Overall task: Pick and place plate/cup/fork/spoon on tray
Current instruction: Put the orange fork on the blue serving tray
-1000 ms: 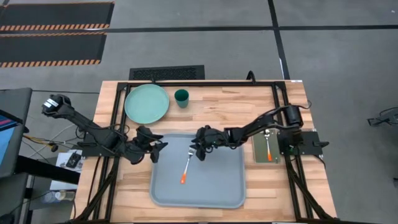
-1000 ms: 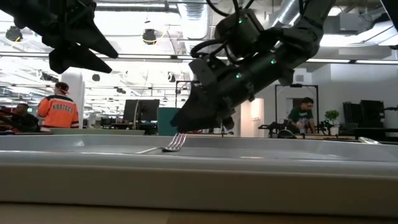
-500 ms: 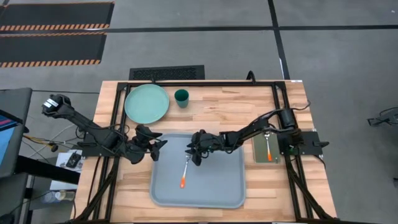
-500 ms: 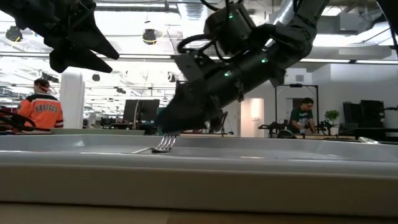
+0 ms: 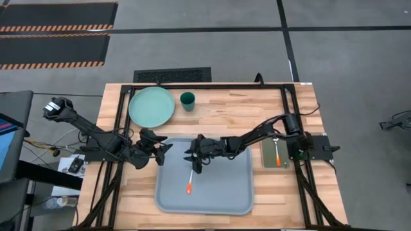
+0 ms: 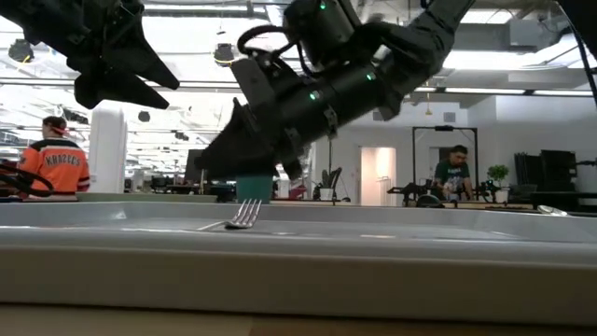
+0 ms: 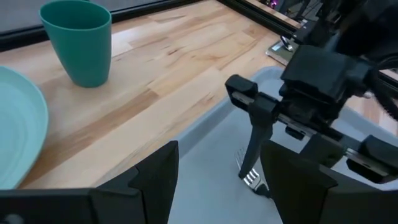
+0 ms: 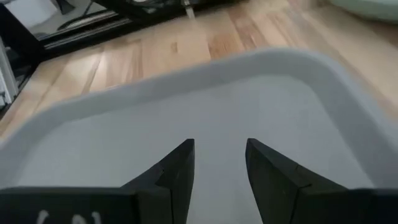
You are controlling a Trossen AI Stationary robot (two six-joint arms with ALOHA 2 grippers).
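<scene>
Fork (image 5: 192, 173) with an orange handle lay flat inside the pale blue-grey tray (image 5: 241, 192), tines pointing toward twelve o'clock and handle toward six o'clock. Seen from above, the tray sat at the six o'clock side of the bench (image 5: 237, 109). The right gripper (image 5: 194, 160) hovered just above the fork's tines, its jaws parted and holding nothing; its wrist view looked down between the two dark fingers (image 8: 176, 171) at bare tray floor. The left gripper (image 5: 163, 151) waited near the tray's ten o'clock corner, jaws also parted and empty.

The pale mint-green plate (image 5: 151, 106) and the dark teal cup (image 5: 187, 100) stood side by side, not touching, at the bench's eleven o'clock area, well apart from the tray. The spoon (image 5: 276, 149) rested on a small grey-green pad (image 5: 271, 156) at three o'clock, beside the tray.

Judging from this, the fork was already placed, with three items left to move. One risk: the right jaws sat so close over the tines that a low sideways pull could drag or flip the fork. Another: the two arms were near each other over the tray's far edge, so both reaching at once might make them collide
</scene>
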